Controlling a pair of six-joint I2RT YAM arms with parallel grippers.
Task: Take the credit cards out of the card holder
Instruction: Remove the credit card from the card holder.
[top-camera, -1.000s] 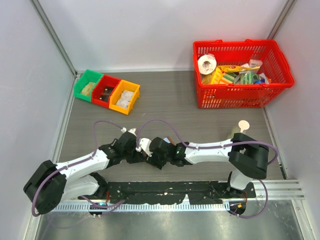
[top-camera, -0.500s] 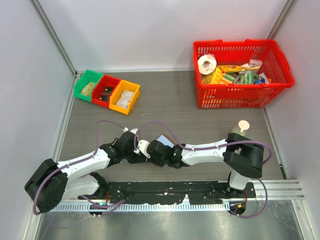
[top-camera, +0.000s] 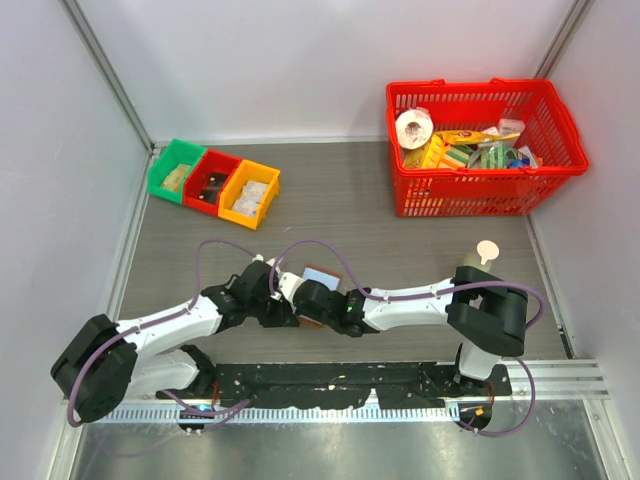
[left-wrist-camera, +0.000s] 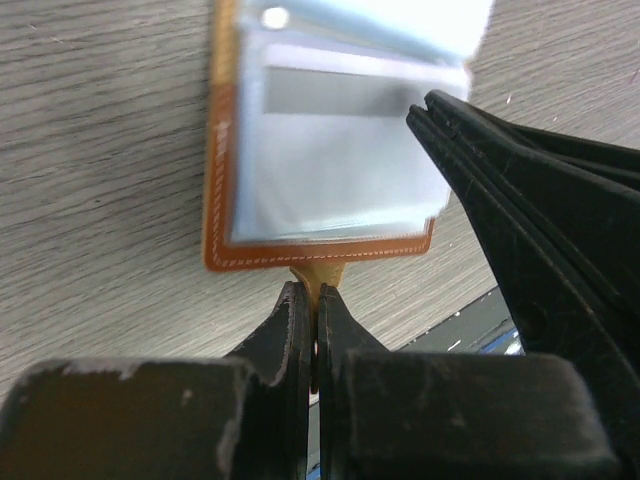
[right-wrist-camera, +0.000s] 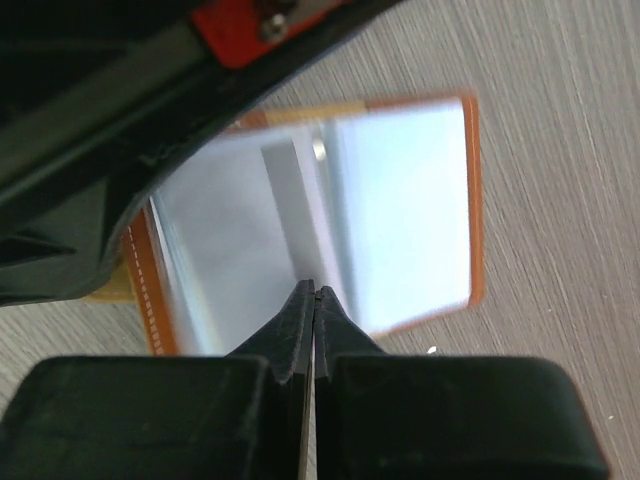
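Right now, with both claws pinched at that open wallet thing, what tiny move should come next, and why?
Probably the right claw should open again, to get a card's edge between its fingers. It looks shut on nothing, its tips over a pale card in the open holder, while the left claw is shut on the holder's brown tab, anchoring it. A pull should then slide the card out.

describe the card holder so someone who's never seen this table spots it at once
On the grey table, look near the front middle, where the left arm and right arm meet. The card holder sits open there, a small flat wallet. Unlike the coloured bins at back left and the red basket at back right, it is brown-edged with pale blue inner panels.
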